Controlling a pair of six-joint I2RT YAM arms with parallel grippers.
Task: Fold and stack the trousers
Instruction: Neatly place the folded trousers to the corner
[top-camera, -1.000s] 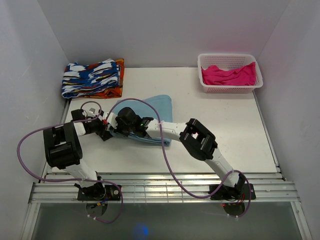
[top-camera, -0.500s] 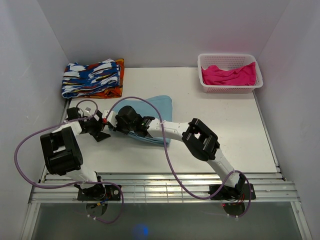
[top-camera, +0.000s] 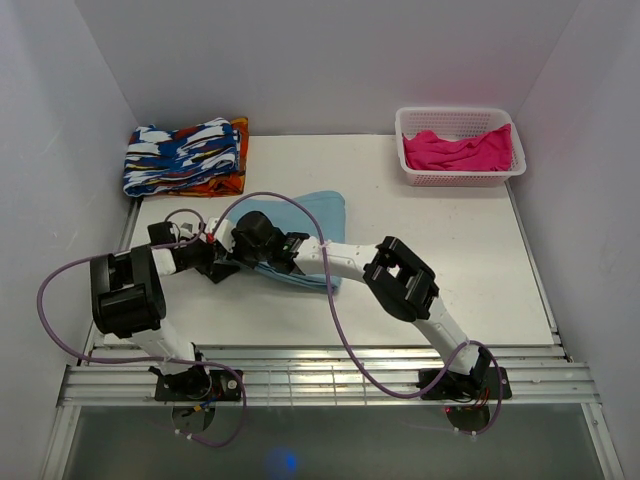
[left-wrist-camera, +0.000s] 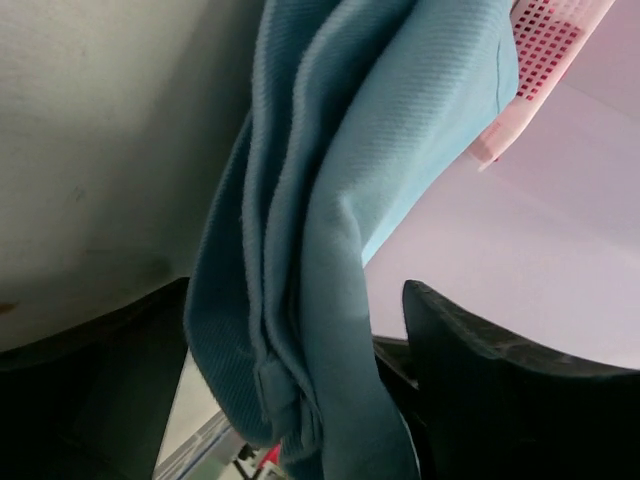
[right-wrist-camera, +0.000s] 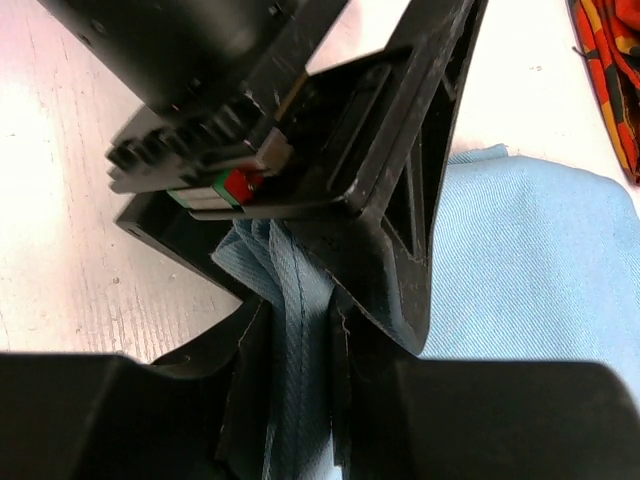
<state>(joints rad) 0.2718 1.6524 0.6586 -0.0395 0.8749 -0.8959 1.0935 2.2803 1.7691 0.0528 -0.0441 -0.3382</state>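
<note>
I'm looking into a lab test cell: plain white walls box in a white bench, and the left arm and right arm are bolted to a metal rail, purple cables trailing.

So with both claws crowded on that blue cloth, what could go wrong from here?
The left gripper stands open around the same bunched edge of the trousers that the right gripper pinches, the two crowded close: closing or moving could knock them together. The right gripper holds several bunched layers near their edge, so one layer might slip out and spoil the fold.
</note>
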